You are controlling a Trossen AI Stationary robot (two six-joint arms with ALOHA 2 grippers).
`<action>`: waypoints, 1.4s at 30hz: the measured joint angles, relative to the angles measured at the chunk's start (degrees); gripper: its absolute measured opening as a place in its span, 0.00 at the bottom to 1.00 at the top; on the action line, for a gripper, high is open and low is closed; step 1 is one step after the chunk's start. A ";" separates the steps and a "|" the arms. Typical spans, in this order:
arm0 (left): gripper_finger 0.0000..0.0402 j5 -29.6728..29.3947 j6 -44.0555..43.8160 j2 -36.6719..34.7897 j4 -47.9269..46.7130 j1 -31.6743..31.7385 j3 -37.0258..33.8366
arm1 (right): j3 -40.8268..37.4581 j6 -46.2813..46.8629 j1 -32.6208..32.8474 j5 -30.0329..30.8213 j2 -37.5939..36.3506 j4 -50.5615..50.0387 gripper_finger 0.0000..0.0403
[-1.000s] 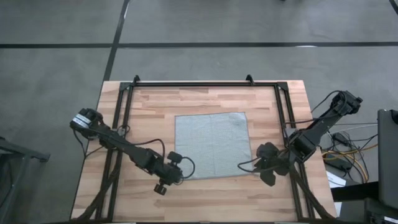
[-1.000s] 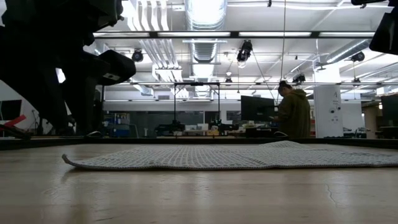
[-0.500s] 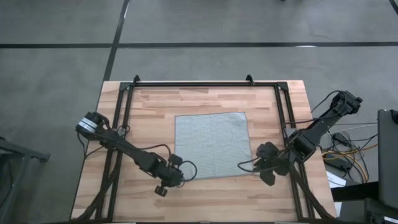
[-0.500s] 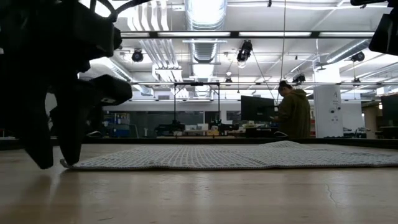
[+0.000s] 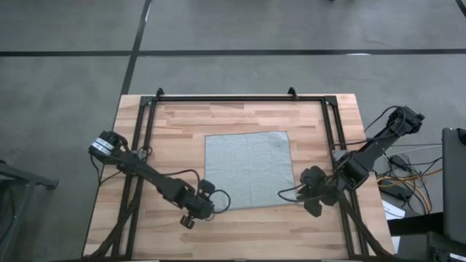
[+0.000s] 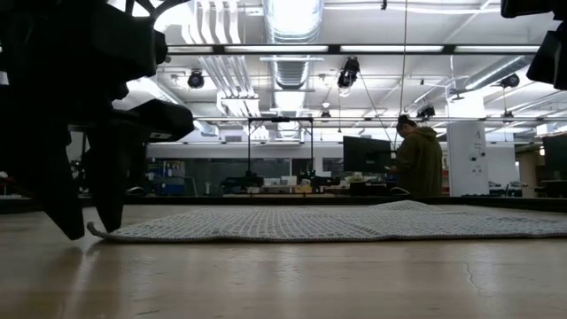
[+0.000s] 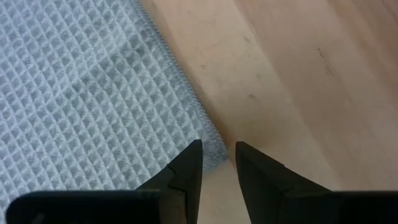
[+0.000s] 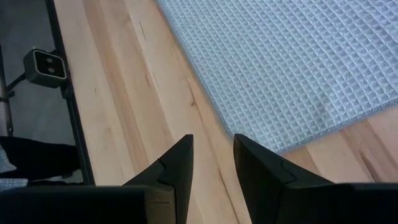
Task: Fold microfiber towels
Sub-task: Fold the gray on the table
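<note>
A roughly square, pale grey-blue towel (image 5: 247, 169) with a fine waffle weave lies flat in the middle of the light wooden table (image 5: 182, 124), its stitched edge slightly raised at one corner. The left gripper (image 7: 217, 163) stands at the towel's near left corner, its two dark, wedge-shaped fingers (image 7: 188, 168) slightly apart, straddling the corner's hem without pinching it. The right gripper (image 8: 212, 158) waits above bare wood just beside the near right corner, fingers parted and holding nothing. A black metal frame (image 5: 240, 97) borders the table.
</note>
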 joint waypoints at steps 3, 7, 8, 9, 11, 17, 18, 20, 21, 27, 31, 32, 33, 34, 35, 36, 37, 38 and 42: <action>0.25 0.02 -0.31 0.00 0.06 -0.21 0.00 | -0.58 1.36 0.00 -0.05 0.00 0.13 0.28; 0.25 0.00 -0.61 0.00 0.06 -0.35 0.00 | -1.67 2.97 0.00 -0.15 0.00 0.14 0.28; 0.25 -0.03 -0.61 0.00 0.06 -0.35 0.00 | -1.91 2.98 0.00 -0.15 0.00 0.15 0.28; 0.25 -0.33 -0.61 0.03 0.06 -0.35 0.00 | -2.13 3.00 0.00 -0.15 0.00 0.27 0.28; 0.25 -1.23 -0.32 0.09 0.06 -0.35 0.00 | -2.29 3.00 0.00 -0.15 0.00 0.30 0.28; 0.25 -1.22 -0.04 0.13 0.34 -0.41 -0.73 | -2.23 3.00 0.00 -0.14 0.00 0.59 0.28; 0.25 -1.22 -0.02 0.12 0.47 -0.44 -0.88 | -2.21 3.00 0.00 -0.15 0.00 0.59 0.28; 0.25 -1.20 -0.02 0.11 1.02 -0.48 -1.32 | -2.21 3.00 0.00 -0.15 0.00 0.59 0.28; 0.25 -1.18 -0.02 0.11 1.25 -0.50 -1.53 | -2.21 3.00 0.00 -0.15 0.00 0.59 0.28; 0.25 -0.97 0.13 1.56 2.59 -0.68 -1.36 | -2.21 3.00 0.00 -0.13 0.00 0.76 0.28; 0.25 0.49 0.09 3.00 2.93 -0.65 -1.29 | -2.21 2.98 0.00 -0.13 0.00 1.33 0.28; 0.25 0.67 0.09 3.32 2.71 -0.65 -1.29 | -2.21 2.99 0.00 -0.13 0.00 1.39 0.28; 0.25 0.72 0.11 3.44 2.30 -0.65 -1.22 | -2.21 2.99 0.00 -0.13 0.00 1.39 0.28; 0.25 0.77 0.09 3.58 1.72 -0.65 -1.09 | -2.21 2.99 0.00 -0.13 0.00 1.42 0.28; 0.25 0.80 0.09 3.64 1.06 -0.65 -0.91 | -2.21 3.00 0.00 -0.13 0.00 1.40 0.28; 0.25 0.69 -0.01 3.67 0.37 -0.67 -0.65 | -2.21 3.00 0.00 -0.13 0.00 1.42 0.28; 0.24 0.51 -0.37 3.63 -0.14 -0.68 -0.45 | -2.21 2.98 0.00 -0.13 0.00 1.44 0.28; 0.23 0.29 -0.81 3.50 -0.53 -0.69 -0.29 | -2.21 2.98 0.00 -0.13 0.00 1.42 0.28; 0.17 -0.01 -2.65 3.32 -1.56 -0.75 0.51 | -2.21 2.98 0.00 -0.13 0.00 1.49 0.28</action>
